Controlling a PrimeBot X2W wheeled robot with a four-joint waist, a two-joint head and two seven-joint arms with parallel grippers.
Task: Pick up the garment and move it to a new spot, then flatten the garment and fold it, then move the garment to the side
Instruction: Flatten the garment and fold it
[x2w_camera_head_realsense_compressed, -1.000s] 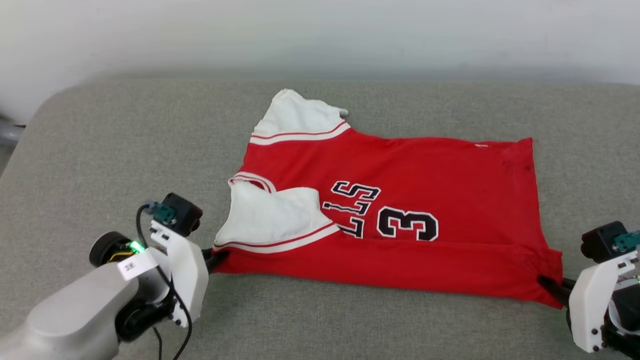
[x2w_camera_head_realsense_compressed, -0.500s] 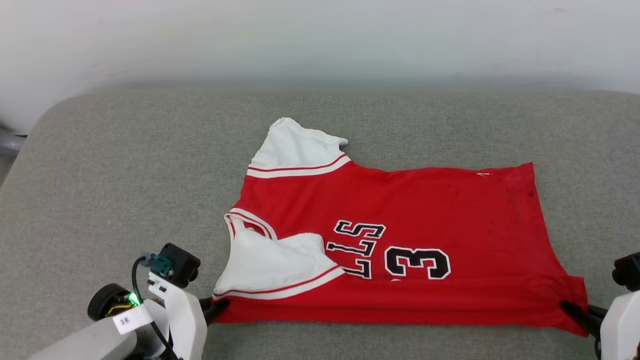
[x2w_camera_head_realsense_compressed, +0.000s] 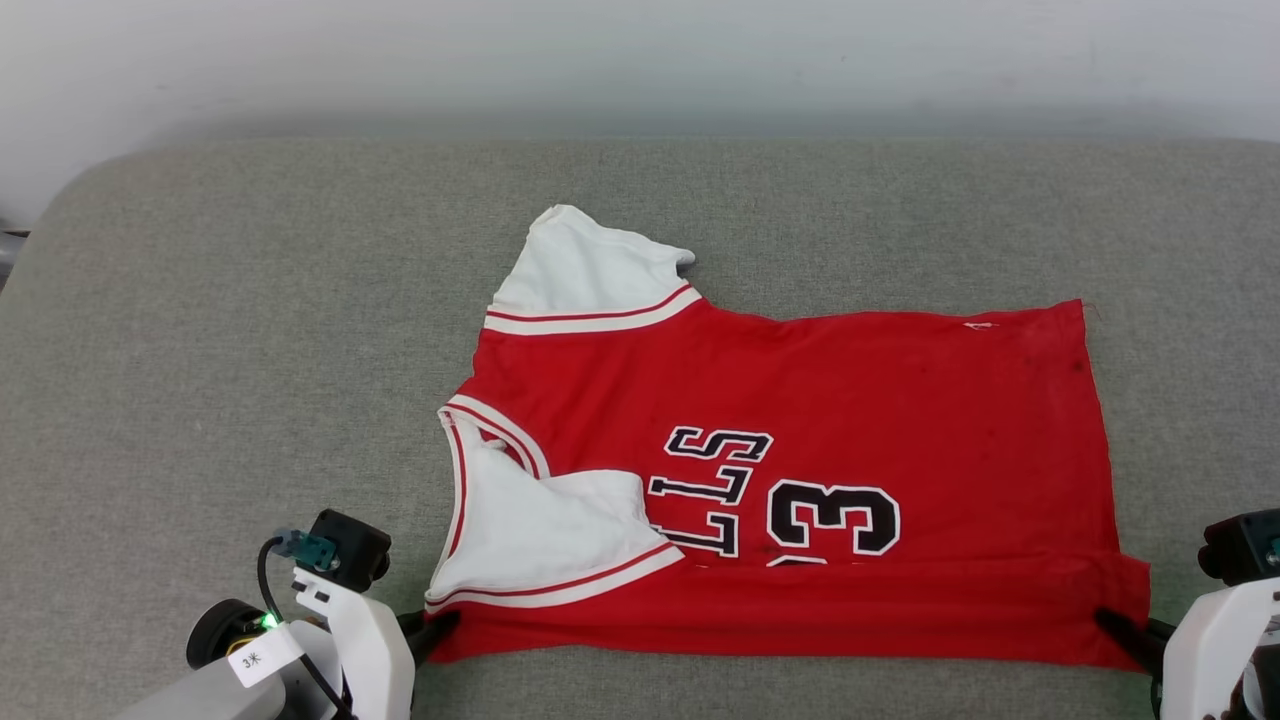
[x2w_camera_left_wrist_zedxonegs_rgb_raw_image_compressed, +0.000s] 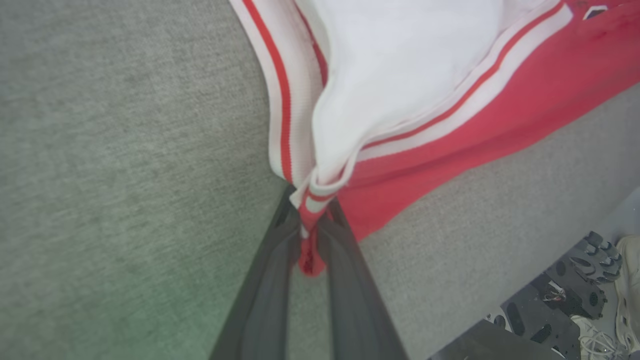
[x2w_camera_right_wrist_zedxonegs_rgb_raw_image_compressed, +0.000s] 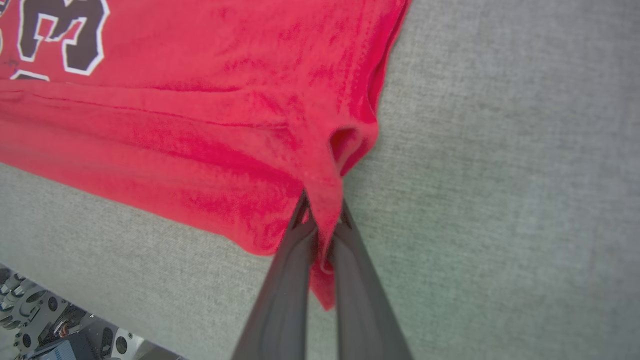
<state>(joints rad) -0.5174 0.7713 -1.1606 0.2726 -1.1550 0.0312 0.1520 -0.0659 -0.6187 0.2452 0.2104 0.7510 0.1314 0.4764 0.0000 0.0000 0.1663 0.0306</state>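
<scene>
The garment (x2w_camera_head_realsense_compressed: 850, 400), a red jersey with white sleeves and a black "3", lies spread on the grey cushion with its near edge folded over as a red band. My left gripper (x2w_camera_head_realsense_compressed: 440, 628) is shut on its near left corner, pinching striped trim and red cloth (x2w_camera_left_wrist_zedxonegs_rgb_raw_image_compressed: 312, 200). At the near right, my right gripper (x2w_camera_head_realsense_compressed: 1115, 625) is shut on the red hem corner (x2w_camera_right_wrist_zedxonegs_rgb_raw_image_compressed: 325, 205). One white sleeve (x2w_camera_head_realsense_compressed: 590, 265) sticks out at the far left; the other (x2w_camera_head_realsense_compressed: 540, 530) lies folded over the front.
The grey cushion (x2w_camera_head_realsense_compressed: 250, 330) stretches wide to the left and behind the jersey, ending at a pale wall (x2w_camera_head_realsense_compressed: 640, 60). Past the cushion's near edge, the robot's dark base (x2w_camera_left_wrist_zedxonegs_rgb_raw_image_compressed: 565, 295) and a pale shoe (x2w_camera_left_wrist_zedxonegs_rgb_raw_image_compressed: 630, 280) show.
The head camera has shifted. The jersey has slid nearer to the cushion's front edge and lies flatter, with both grippers still holding its near corners.
</scene>
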